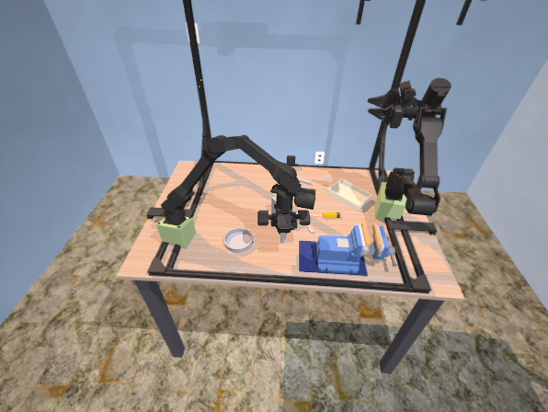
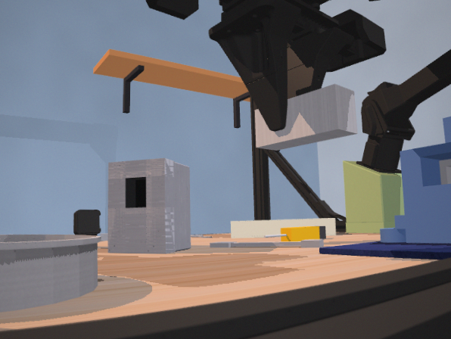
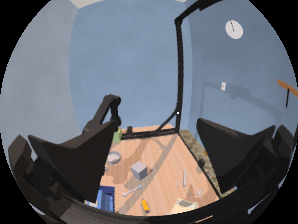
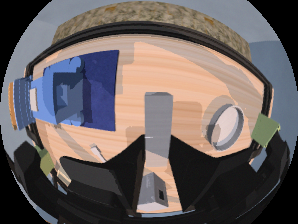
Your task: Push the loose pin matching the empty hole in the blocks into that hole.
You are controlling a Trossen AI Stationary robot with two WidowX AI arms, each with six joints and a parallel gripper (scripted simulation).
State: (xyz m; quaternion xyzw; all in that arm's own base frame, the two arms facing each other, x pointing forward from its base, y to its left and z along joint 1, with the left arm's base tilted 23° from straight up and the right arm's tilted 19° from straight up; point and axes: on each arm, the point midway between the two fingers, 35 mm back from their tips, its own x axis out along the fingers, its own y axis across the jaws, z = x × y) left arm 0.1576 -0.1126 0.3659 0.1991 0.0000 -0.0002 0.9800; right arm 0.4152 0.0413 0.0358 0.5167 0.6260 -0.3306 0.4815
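Note:
The grey block [image 2: 151,231] [image 3: 139,170] stands upright on the table, mostly hidden by the right arm in the top view. Its dark rectangular hole [image 2: 135,192] [image 4: 161,195] is empty. My right gripper [image 2: 289,110] [image 4: 156,138] is shut on a long grey rectangular pin [image 2: 321,113] [image 4: 158,110]. It holds the pin roughly level above the table, clear of the block, with one end of the pin sticking out from the fingers. My left gripper [image 1: 371,106] [image 3: 156,124] is open and empty, raised high over the table's far right in the top view.
A blue vise [image 1: 337,253] [image 4: 62,95] stands on a dark blue mat [image 1: 307,257]. A round grey dish [image 1: 239,239] [image 4: 227,127] lies on the other side of the pin. A yellow screwdriver [image 1: 330,215], a small wrench [image 1: 311,228] and a cream tray [image 1: 337,198] lie farther back.

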